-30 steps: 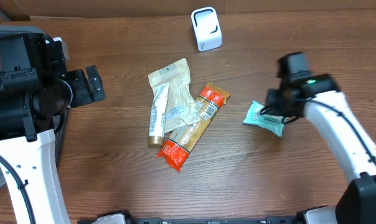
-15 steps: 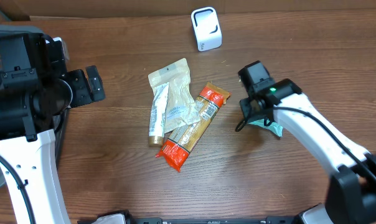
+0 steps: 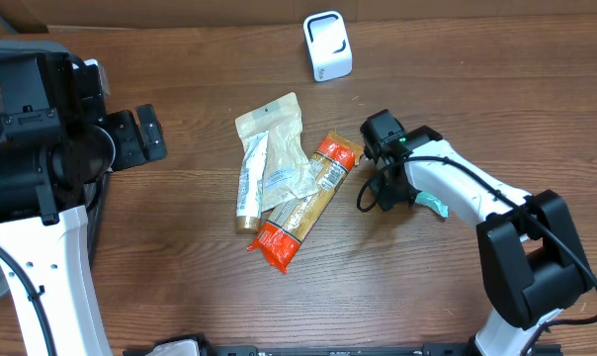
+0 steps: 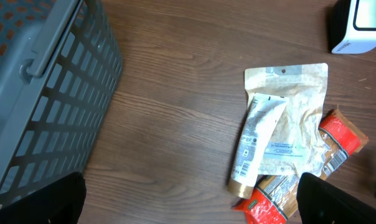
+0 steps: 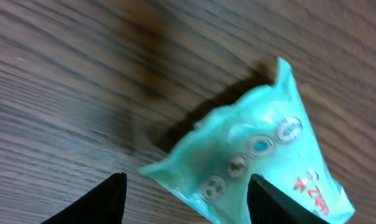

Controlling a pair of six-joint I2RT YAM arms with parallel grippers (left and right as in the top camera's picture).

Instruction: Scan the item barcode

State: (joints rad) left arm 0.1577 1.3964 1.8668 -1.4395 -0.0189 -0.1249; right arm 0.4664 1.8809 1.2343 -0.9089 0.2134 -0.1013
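A teal snack packet [image 3: 434,205] [image 5: 263,158] lies flat on the wooden table. My right gripper [image 3: 378,192] [image 5: 187,200] hangs over its left end, open, with the packet's corner between the spread fingers and no grip on it. The white barcode scanner [image 3: 327,45] [image 4: 357,25] stands at the back of the table. My left gripper [image 3: 140,134] [image 4: 191,208] is wide open at the left with nothing in it, looking down at bare wood beside the pile.
A pile lies mid-table: a beige pouch [image 3: 271,123] [image 4: 287,118], a white tube with a gold cap [image 3: 249,183] [image 4: 253,146] and an orange-red bar wrapper [image 3: 303,210] [image 4: 334,149]. A grey mesh basket [image 4: 38,93] stands at the far left.
My right gripper has opened above the teal packet. Its arm has swung left toward the pile, while the packet stays on the table. The left arm has not moved.
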